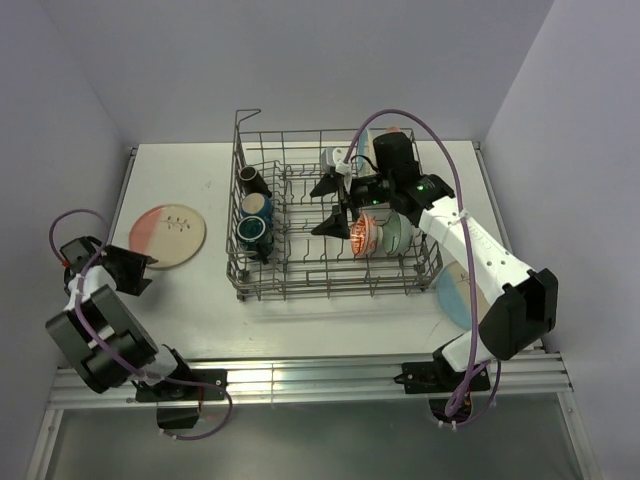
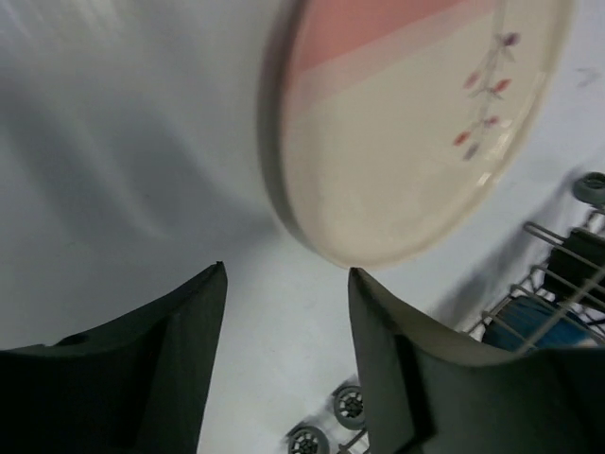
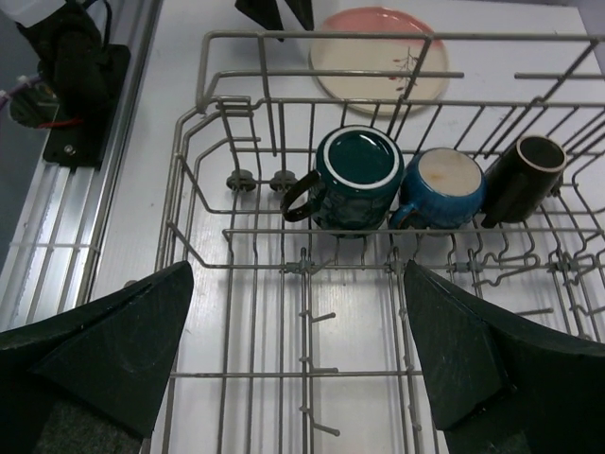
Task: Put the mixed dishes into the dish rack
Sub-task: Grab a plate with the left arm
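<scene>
black right claw (image 1: 325, 208) splayed over dish rack (image 1: 300, 292), left claw (image 1: 145, 272) nr plate (image 1: 167, 235).

Left arm (image 1: 100, 345): folded back tight over its base at the near left, elbow bunched low, wrist aimed down and to the right. Left gripper (image 1: 146, 273) (image 2: 285, 270): jaws parted to a moderate gap, nothing between them. The wrist view shows both dark fingers (image 2: 170, 359) held low, tips apart. That view is blurred, so whether the tips are in contact with anything cannot be told.

Right arm (image 1: 478, 258): stretched forward and to the left from its base, forearm extended, wrist pitched downward. Right gripper (image 1: 322, 207) (image 3: 298, 274): jaws spread wide and empty, fingers pointing left in the overhead view.
</scene>
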